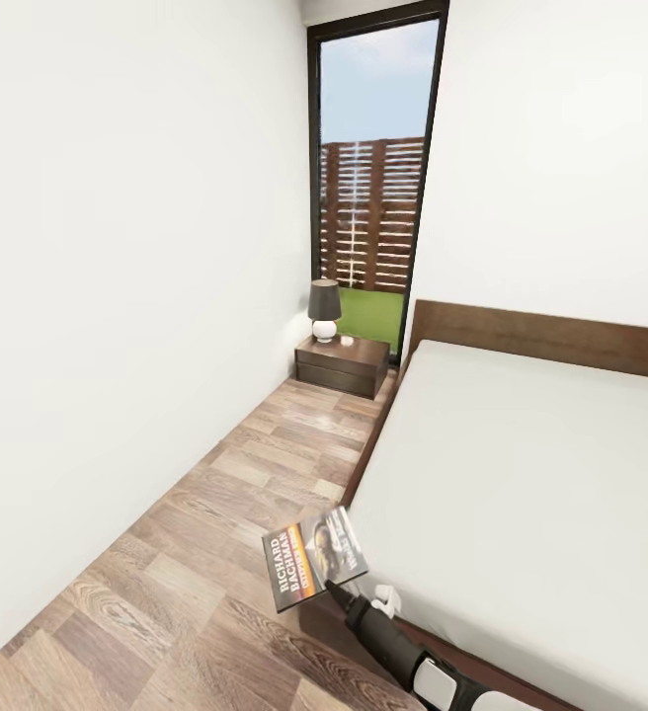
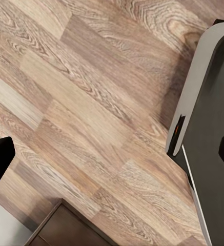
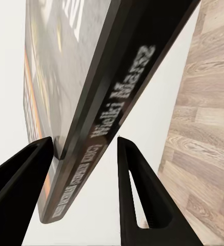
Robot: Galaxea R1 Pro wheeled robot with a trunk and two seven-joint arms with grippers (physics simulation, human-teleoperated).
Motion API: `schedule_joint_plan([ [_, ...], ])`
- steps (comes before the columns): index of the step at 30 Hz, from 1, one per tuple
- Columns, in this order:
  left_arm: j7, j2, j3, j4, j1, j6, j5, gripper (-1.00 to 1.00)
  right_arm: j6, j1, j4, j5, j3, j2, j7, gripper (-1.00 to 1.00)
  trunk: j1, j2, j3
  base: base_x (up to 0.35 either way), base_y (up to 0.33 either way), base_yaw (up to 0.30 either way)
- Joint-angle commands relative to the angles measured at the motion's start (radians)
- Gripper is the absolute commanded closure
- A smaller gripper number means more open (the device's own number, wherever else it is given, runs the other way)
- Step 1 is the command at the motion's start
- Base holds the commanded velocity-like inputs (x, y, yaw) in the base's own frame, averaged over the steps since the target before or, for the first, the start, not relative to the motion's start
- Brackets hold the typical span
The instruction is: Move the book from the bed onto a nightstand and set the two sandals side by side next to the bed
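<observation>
From the head view, the bed (image 1: 531,474) fills the side from 1 to 4 o'clock, headboard (image 1: 551,341) at its far end; the nightstand (image 1: 342,365) stands at 12 o'clock, left of the headboard, before the window (image 1: 373,178); a lamp (image 1: 324,309) sits on it; the book (image 1: 312,559) hangs at 6 o'clock over the floor (image 1: 186,553), just left of the bed's edge, above the right gripper (image 1: 339,592); a wall (image 1: 117,296) runs from 8 to 11 o'clock.

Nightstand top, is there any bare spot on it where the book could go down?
On the nightstand, the front strip and the end nearer the bed look bare. The lamp and a small white object crowd the back, window side. The right gripper holds the book above the floor.
</observation>
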Motion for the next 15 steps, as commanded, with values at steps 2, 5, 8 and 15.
schedule_joint_plan([
  [2,0.002,-0.001,0.007,0.0,-0.001,-0.004,-0.01,-1.0,-0.004,-0.001,-0.001,-0.01,0.03,0.0,0.001,1.0,0.001,-0.002,-0.002,0.0,0.0,0.0],
  [5,0.002,-0.003,0.007,0.0,-0.001,-0.004,-0.011,-1.0,-0.004,-0.001,0.003,-0.014,0.045,0.001,0.0,1.0,0.001,-0.002,-0.002,0.0,0.0,0.0],
  [8,0.002,-0.005,0.007,0.0,-0.001,-0.004,-0.011,-1.0,-0.004,-0.001,0.004,-0.014,0.05,0.001,0.0,1.0,0.001,-0.002,-0.002,0.0,0.0,0.0],
  [15,0.002,-0.007,0.007,0.0,-0.001,-0.004,-0.012,-1.0,-0.004,-0.001,0.006,-0.016,0.055,0.002,-0.001,1.0,0.001,-0.002,-0.002,0.0,0.0,0.002],
])
